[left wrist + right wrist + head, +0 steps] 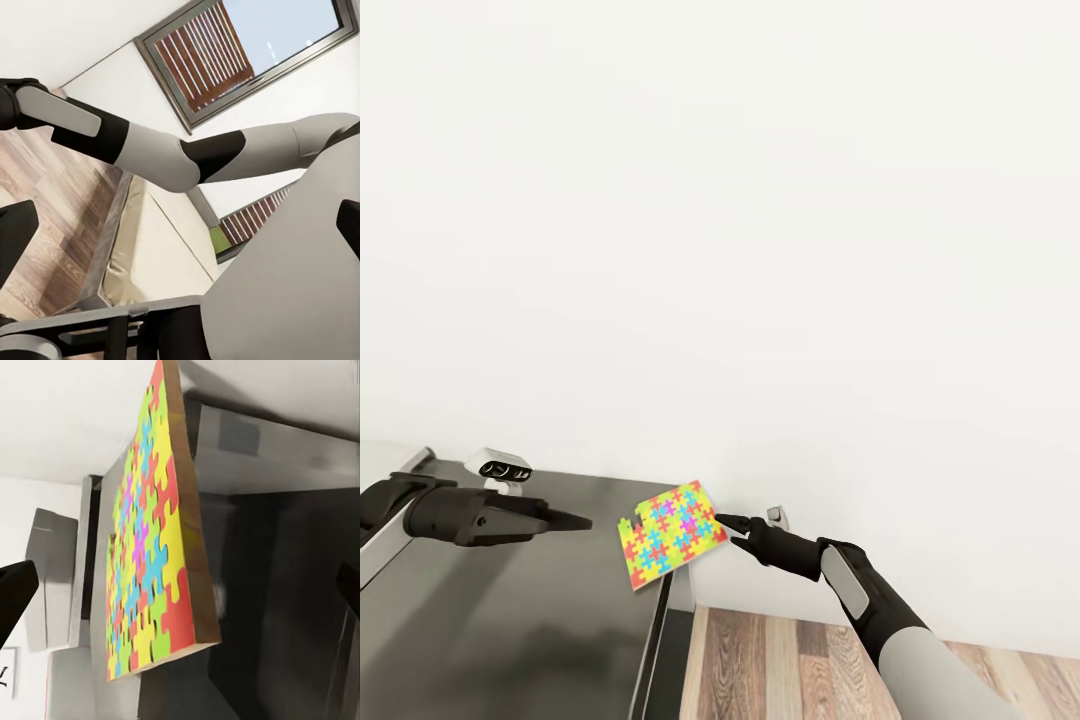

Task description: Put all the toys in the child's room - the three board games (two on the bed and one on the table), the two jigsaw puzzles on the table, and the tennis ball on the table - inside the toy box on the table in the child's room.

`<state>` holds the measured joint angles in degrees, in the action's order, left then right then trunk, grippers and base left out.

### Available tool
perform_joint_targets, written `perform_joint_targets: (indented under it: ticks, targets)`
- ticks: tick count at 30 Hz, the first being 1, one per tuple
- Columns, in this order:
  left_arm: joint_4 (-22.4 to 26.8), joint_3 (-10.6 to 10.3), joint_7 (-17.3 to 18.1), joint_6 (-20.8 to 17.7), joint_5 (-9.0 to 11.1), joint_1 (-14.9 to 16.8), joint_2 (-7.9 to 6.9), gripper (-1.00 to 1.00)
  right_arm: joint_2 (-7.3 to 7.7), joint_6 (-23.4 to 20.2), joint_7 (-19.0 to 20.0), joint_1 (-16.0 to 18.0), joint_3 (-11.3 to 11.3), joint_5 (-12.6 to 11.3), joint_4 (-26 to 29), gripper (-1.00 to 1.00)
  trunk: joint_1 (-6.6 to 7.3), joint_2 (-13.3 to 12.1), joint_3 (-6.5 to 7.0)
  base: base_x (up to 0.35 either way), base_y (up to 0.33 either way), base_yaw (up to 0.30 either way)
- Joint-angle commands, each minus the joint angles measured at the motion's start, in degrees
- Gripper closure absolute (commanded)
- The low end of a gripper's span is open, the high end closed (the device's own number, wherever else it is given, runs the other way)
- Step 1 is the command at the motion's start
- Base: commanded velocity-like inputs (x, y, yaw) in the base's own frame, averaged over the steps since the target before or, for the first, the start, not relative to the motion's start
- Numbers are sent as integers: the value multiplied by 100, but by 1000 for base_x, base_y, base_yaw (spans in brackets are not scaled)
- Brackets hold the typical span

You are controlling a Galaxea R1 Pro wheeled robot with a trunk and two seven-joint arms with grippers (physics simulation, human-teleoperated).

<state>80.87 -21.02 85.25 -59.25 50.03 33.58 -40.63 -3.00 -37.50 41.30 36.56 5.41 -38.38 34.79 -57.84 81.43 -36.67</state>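
One jigsaw puzzle (672, 535), a thin sheet of red, yellow, green and blue pieces, lies flat, jutting out over the right edge of the dark grey table (510, 620). My right gripper (728, 530) is open just to its right, one fingertip at the sheet's corner. In the right wrist view the jigsaw puzzle (154, 547) is seen edge-on between the two wide-apart fingers (15, 592), not clamped. Over the table to the puzzle's left, my left gripper (582, 521) hovers open and empty. The beige bed (154, 255) lies behind my right arm.
A small white and black camera is mounted on my left arm's wrist. Wooden floor (810, 670) runs to the right of the table's edge. A small grey camera is mounted on my right arm's wrist.
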Motion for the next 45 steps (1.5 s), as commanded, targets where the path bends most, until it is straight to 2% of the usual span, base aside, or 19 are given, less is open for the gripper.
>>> perform_joint_targets:
  ticks: [1, 28, 37, 45]
  targets:
    - [-1, -16, 18, -60, 16, 8, -6, -100, 1, -38, -8, 3, 4, -38, 2, -100, -22, 45, -24, 0, 0, 0]
    - [-38, -16, 21, -52, 16, 8, -6, -100, 1, -31, -8, 4, 4, -35, 2, -100, -44, 85, -42, -40, 27, 0]
    - [-45, -16, 18, -47, 13, 8, -2, -100, 1, -30, -8, 5, 4, -30, 2, -100, -44, 85, -42, 60, 110, 0]
    - [-45, -16, 18, -43, 14, 8, 5, -100, 1, -30, -8, 5, 4, -30, 2, -100, -44, 85, -42, 82, -116, 0]
